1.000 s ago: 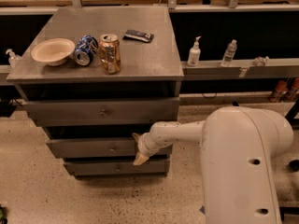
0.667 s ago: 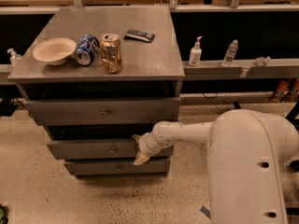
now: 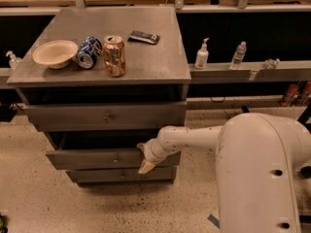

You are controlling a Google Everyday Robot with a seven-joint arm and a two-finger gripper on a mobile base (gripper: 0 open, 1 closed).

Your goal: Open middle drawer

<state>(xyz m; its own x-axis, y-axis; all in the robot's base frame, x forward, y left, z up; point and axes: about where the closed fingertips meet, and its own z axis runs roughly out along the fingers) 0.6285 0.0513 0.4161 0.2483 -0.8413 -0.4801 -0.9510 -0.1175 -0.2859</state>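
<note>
Where middle drawer sits, claw hangs (rightward).

There is just one camera. It looks from high up, over the robot's big white arm, down and forward at the grey cabinet. The cabinet is close and fills the left half of the view. The gripper is low on the cabinet's front, at the middle drawer.

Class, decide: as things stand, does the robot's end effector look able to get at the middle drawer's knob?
Probably yes. The end effector sits at the front of the middle drawer, a little to one side of its knob, with nothing between them.
</note>
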